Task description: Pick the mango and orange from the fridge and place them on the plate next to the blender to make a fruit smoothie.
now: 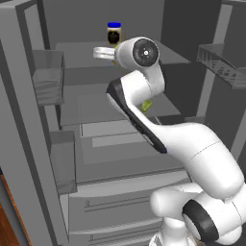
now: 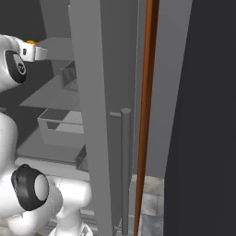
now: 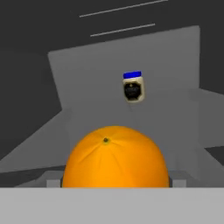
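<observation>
The orange (image 3: 114, 157), a round bright ball, sits low in the hand view between the two finger tips, which press against its sides. My gripper (image 3: 114, 181) is shut on it. In the left base view the arm reaches into the open grey fridge (image 1: 86, 103), with the hand (image 1: 103, 53) over the upper shelf. A sliver of the orange (image 2: 30, 42) peeks above the hand (image 2: 39, 53) in the right base view. The yellow-green mango (image 1: 146, 105) lies on the shelf below, partly hidden behind the arm. The plate and the blender are out of view.
A blue-lidded jar (image 1: 114, 33) stands at the back of the upper shelf, beyond the orange (image 3: 133, 87). Door bins (image 1: 48, 77) flank the left side and a wire bin (image 1: 221, 67) the right. Drawers (image 1: 110, 206) lie below. A door edge with a bar handle (image 2: 125, 170) stands close on the right.
</observation>
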Available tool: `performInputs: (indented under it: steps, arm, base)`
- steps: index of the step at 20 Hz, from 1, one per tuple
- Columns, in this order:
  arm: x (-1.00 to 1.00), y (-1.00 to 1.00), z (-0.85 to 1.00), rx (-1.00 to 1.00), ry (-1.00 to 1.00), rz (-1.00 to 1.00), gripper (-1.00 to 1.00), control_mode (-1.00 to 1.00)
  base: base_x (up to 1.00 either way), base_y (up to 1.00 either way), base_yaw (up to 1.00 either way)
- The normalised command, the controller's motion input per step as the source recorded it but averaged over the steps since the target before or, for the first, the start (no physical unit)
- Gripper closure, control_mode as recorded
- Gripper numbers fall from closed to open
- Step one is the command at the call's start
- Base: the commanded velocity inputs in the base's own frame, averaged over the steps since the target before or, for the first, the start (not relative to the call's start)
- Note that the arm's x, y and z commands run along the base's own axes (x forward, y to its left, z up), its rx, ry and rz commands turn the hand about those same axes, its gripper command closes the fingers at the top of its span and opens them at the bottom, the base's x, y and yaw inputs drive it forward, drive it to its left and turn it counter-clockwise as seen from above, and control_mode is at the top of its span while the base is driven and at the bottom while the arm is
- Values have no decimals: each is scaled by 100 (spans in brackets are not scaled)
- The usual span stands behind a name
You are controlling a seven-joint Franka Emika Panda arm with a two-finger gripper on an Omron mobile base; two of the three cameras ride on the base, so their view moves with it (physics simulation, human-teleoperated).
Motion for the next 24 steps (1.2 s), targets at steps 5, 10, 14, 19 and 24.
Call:
performInputs:
  steps: [5, 10, 14, 19, 24]
  arm:
    - [-100, -1, 1, 1, 24, 9, 100, -100]
    - [-100, -11, -76, 0, 47, 9, 100, -100]
    - [-100, -4, -100, -6, 52, 7, 100, -100]
    - [-88, -24, -100, -21, 41, 1, 100, -100]
    - [-15, -36, -40, -5, 0, 0, 100, -100]
  base:
    - [0, 0, 0]
    - [0, 0, 0]
    - [0, 0, 0]
    - [0, 0, 0]
    - [0, 0, 0]
